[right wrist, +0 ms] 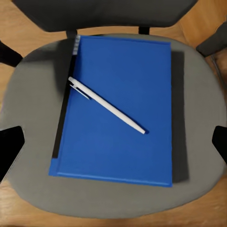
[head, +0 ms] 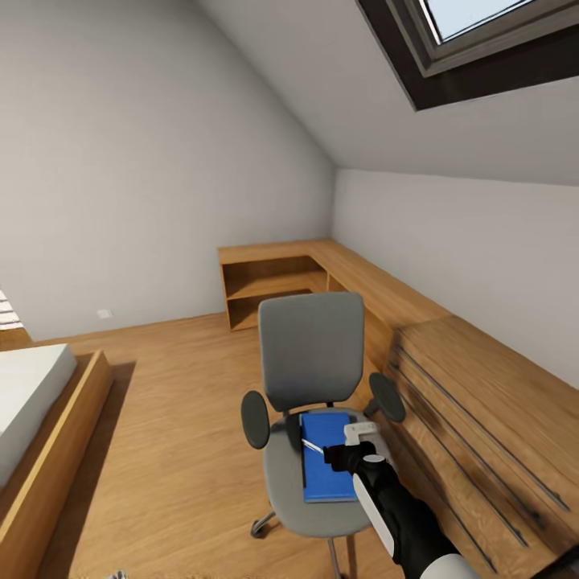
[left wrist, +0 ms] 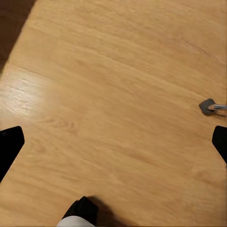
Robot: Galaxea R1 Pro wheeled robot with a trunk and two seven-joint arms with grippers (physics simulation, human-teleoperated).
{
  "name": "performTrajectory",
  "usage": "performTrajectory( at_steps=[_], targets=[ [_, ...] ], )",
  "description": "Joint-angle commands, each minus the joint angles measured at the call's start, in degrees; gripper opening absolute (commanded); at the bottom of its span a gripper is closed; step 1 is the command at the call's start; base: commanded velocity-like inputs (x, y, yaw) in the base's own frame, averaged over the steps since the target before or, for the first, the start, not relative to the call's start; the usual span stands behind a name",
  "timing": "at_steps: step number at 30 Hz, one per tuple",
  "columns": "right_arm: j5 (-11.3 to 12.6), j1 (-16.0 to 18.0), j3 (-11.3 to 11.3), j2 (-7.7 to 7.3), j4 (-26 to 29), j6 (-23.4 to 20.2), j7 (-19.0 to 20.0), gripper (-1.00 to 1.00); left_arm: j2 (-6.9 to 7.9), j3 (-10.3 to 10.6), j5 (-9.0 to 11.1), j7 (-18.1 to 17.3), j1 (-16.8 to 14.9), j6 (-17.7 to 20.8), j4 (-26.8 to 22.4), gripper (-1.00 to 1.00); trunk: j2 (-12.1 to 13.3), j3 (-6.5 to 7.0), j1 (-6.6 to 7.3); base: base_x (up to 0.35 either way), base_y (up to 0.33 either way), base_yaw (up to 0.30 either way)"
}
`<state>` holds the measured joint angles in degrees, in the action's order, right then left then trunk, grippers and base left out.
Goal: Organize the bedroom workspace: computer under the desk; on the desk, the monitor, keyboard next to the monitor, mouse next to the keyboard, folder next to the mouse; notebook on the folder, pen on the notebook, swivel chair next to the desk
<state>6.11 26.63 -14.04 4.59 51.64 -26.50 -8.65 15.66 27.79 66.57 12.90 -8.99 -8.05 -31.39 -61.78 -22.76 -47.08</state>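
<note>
In the head view, the swivel chair (head: 312, 418) is seen in the middle of the wood floor (head: 161, 450), its back toward the far wall, with a light-wood chest (head: 482, 418) of long bar handles just beside it on the right and a bed (head: 32, 402) at the left. On its seat a blue notebook (head: 330, 470) is laid flat, and the pen (head: 312, 446) rests slantwise on the cover. The right hand (head: 347, 457) is held over the near right part of the notebook, close to the pen; how far it is parted cannot be told here. In the left wrist view, bare wood floor is shown, with a grey caster (left wrist: 208, 106) of the chair at one edge; the left hand (left wrist: 113, 142) is spread wide and nothing is held. In the right wrist view, the pen (right wrist: 107, 105) is seen diagonal across the notebook (right wrist: 118, 113), and a thin dark edge, possibly the folder, is exposed along one side. The right hand (right wrist: 113, 142) is wide open and empty above them. The step in hand is judged to be the clearing of the chair seat, beginning with the pen; a descent centred on the pen's shaft, with the fingers set across it, is called for.
</note>
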Motion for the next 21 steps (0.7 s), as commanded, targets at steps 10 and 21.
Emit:
performTrajectory(
  at_steps=[10, 21],
  targets=[
    [-0.7, 0.0, -1.6, -0.02, -0.8, 0.0, -0.4, 1.0, -0.4, 0.8, 0.6, 0.2, -0.1, -8.8, -0.1, 1.0, 0.0, -0.62, 0.0, 0.0, -0.001, 0.238],
    [-0.9, 0.0, -4.9, -0.11, -1.9, 0.0, -0.4, 1.0, -0.46, 0.9, 0.6, 0.2, -0.1, -9.3, -0.1, 1.0, 0.0, -0.97, 0.0, 0.0, -0.009, 0.114]
  ],
)
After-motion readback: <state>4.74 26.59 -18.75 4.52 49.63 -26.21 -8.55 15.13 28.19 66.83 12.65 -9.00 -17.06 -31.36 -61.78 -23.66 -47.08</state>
